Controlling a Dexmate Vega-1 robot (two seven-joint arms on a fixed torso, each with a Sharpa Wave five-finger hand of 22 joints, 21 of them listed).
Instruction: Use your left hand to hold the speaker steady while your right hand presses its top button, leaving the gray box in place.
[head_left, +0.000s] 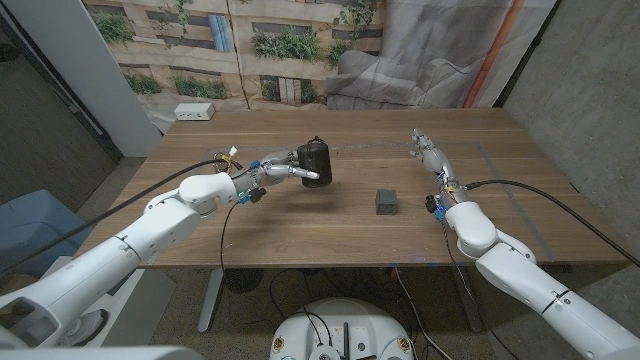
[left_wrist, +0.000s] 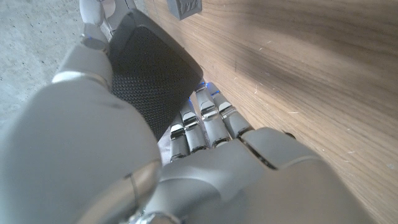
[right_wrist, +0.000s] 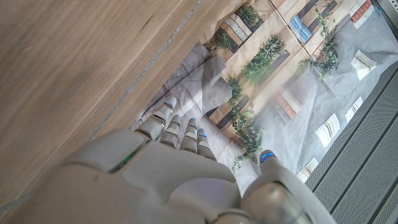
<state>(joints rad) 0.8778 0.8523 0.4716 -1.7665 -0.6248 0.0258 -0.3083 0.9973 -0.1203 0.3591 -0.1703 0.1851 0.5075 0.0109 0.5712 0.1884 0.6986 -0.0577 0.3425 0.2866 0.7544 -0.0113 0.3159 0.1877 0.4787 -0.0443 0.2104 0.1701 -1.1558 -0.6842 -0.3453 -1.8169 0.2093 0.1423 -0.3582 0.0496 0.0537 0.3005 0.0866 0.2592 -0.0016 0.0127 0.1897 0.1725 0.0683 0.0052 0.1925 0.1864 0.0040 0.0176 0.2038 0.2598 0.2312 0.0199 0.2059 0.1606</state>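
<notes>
The left robot hand (head_left: 268, 171) grips the dark speaker (head_left: 314, 162) above the bench (head_left: 330, 225), left of centre. The right robot hand (head_left: 428, 150), fingers extended and empty, stands well apart to the speaker's right. The gray box (head_left: 386, 201) lies between them, nearer the front edge.

Glossy white shells cover both arms; the left hand (head_left: 268, 170) and right hand (head_left: 424, 147) have grey metal fingers, with black cables trailing from each wrist.
</notes>
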